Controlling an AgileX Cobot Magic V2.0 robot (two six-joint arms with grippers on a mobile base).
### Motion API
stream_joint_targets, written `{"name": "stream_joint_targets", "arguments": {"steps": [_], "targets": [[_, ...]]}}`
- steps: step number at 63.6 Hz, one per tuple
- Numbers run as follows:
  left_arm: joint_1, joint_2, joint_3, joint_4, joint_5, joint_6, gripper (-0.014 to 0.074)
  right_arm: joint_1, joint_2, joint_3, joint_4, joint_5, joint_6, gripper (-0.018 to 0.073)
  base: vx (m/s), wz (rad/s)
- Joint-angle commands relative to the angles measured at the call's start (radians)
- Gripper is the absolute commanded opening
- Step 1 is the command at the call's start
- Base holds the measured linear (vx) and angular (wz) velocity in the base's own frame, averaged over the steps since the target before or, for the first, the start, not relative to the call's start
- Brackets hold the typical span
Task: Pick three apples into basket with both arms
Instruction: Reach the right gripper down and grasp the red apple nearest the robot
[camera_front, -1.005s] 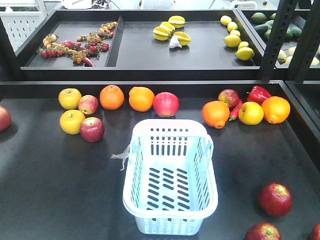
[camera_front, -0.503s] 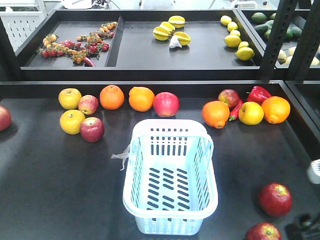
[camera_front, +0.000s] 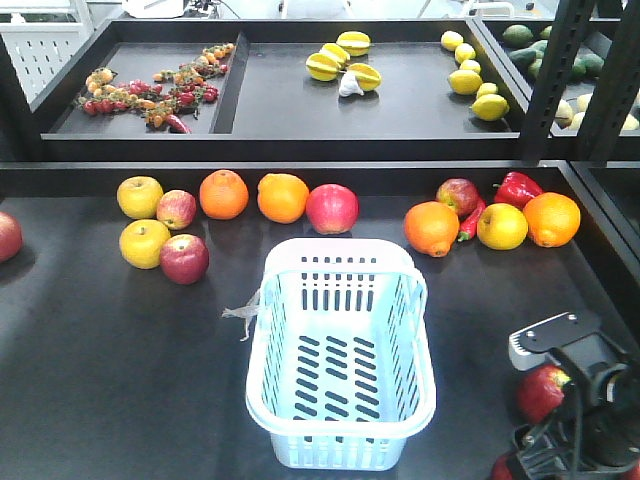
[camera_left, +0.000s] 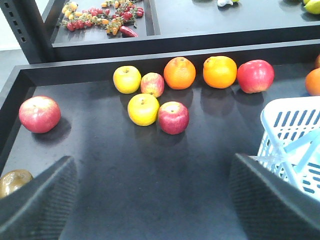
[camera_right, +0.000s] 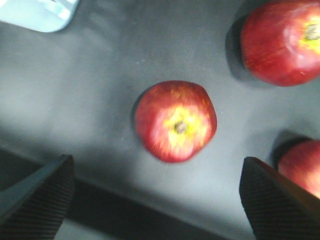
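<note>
Three apples sit on the table (camera_front: 120, 380) at its front right corner, all outside the basket. In the right wrist view one apple (camera_right: 176, 121) is dead centre between the right jaws, which are spread wide and holding nothing. A bigger apple (camera_right: 282, 40) and a third apple (camera_right: 302, 172) lie near it, not touching. The right arm (camera_front: 580, 385) hangs over that corner and hides part of them in the front view.

The basket (camera_front: 342, 262) stands upright mid-table, close to the front edge. The left jaws are wide apart too, nothing in them, over the left half of the table, with the basket's corner just off to their right.

Along the back edge there's a row of mixed fruit: yellow apples (camera_front: 140, 196), oranges (camera_front: 223, 193), a red pepper (camera_front: 517, 188). Lemons (camera_front: 465, 82) lie on the shelf (camera_front: 300, 105) behind.
</note>
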Motion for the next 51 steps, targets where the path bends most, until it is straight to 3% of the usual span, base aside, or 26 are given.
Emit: {"name": "stream_joint_targets", "arguments": {"steps": [1, 33, 51], "targets": [[0.0, -0.002, -0.023, 0.022, -0.053, -0.009, 0.0587, 0.0, 0.055, -0.029, -0.008, -0.065, 0.0, 0.0626, 0.0, 0.0], [0.0, -0.002, -0.023, 0.022, -0.053, -0.009, 0.0587, 0.0, 0.334, -0.029, -0.007, -0.242, 0.0, 0.0599, 0.0, 0.0], [0.0, -0.002, -0.023, 0.022, -0.053, -0.009, 0.0587, 0.0, 0.44, -0.029, -0.007, -0.253, 0.008, 0.0553, 0.0, 0.0]]}}
